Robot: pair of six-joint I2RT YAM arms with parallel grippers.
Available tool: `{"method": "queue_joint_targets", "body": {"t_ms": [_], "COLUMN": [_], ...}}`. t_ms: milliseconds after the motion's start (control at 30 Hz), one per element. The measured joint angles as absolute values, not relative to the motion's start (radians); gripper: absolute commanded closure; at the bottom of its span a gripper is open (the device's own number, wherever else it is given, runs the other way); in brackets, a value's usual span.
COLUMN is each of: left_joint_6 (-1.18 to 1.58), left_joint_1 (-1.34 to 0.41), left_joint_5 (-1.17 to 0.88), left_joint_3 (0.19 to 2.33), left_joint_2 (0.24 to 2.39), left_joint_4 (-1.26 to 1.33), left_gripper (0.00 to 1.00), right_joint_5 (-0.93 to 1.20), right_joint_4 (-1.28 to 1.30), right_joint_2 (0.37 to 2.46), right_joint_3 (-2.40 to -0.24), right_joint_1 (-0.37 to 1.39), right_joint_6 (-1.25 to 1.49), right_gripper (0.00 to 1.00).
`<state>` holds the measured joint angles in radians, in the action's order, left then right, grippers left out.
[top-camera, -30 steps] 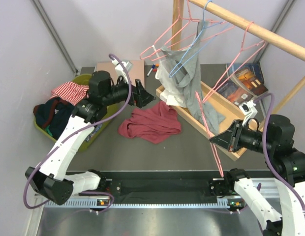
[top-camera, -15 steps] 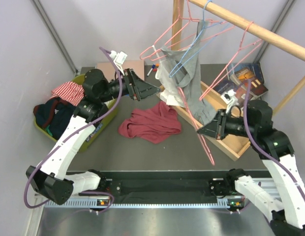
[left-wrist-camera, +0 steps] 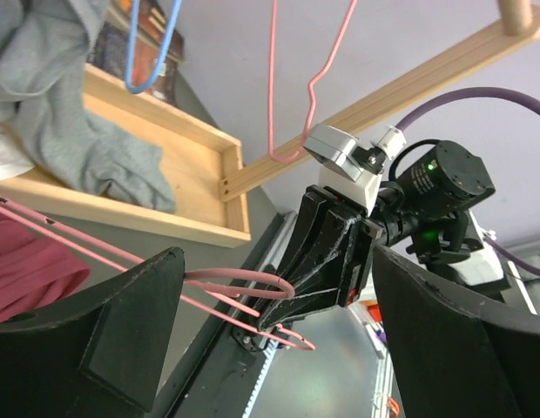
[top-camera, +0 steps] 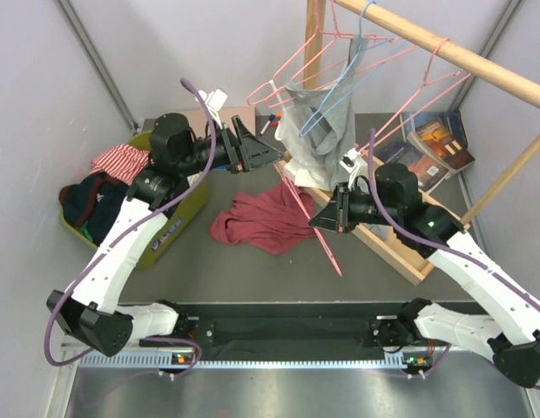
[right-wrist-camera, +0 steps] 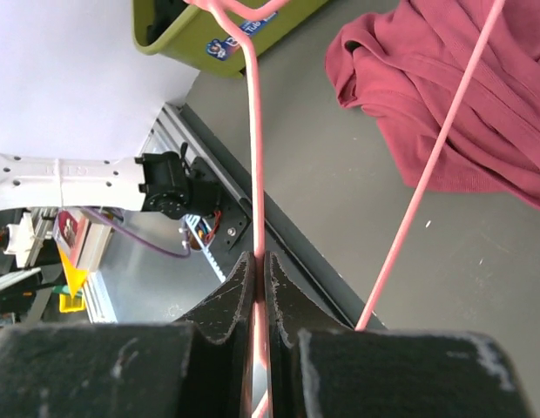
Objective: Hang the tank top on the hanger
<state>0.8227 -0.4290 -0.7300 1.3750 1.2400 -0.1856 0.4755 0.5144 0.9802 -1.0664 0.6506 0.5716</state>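
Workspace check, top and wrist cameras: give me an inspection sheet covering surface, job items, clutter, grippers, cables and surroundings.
Surface: grey table, flat, no spills seen.
Job's things: maroon tank top crumpled mid-table; pink hanger held slanted in the air beside it.
Clutter: green bin of clothes, wooden tray, grey garment hanging from the wooden rail, books.
Grippers: left gripper jaws open, empty; right gripper jaws shut on the hanger.
Cables: purple cable looping off each arm; no snag seen.
Surroundings: pale walls; rail overhead.
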Motion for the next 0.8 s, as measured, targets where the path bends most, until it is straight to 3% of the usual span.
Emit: {"method": "queue_joint_targets", "body": {"t_ms": [67, 100, 233, 300, 367, 433, 800], "left_joint_6": [0.802, 0.792, 0.764, 0.756, 0.749, 0.738, 0.797], "left_joint_1": [-0.425, -0.425, -0.423, -0.422, -0.422, -0.422, -0.426], "left_joint_5": [-0.713, -0.707, -0.686, -0.679, -0.662, -0.62, -0.541], "left_joint_3": [1.404, 1.408, 1.4, 1.394, 1.394, 1.397, 1.42], "left_joint_2": [1.247, 1.248, 1.248, 1.249, 1.253, 1.255, 1.267], "left_joint_4": [-0.241, -0.254, -0.275, -0.28, -0.3, -0.352, -0.477], "left_gripper": [0.18, 0.26, 0.36, 0.36, 0.14, 0.04, 0.15], "right_joint_5": [0.473, 0.474, 0.494, 0.494, 0.485, 0.457, 0.352], "right_joint_4": [0.5, 0.494, 0.492, 0.495, 0.497, 0.503, 0.486], "right_joint_2": [1.0, 1.01, 1.04, 1.051, 1.057, 1.058, 1.093], "right_joint_3": [-1.066, -1.067, -1.067, -1.067, -1.067, -1.069, -1.083], "right_joint_1": [0.654, 0.654, 0.655, 0.655, 0.657, 0.659, 0.658], "right_joint_6": [0.569, 0.568, 0.561, 0.558, 0.553, 0.55, 0.552], "right_gripper": [1.0, 1.0, 1.0, 1.0, 1.0, 1.0, 1.0]}}
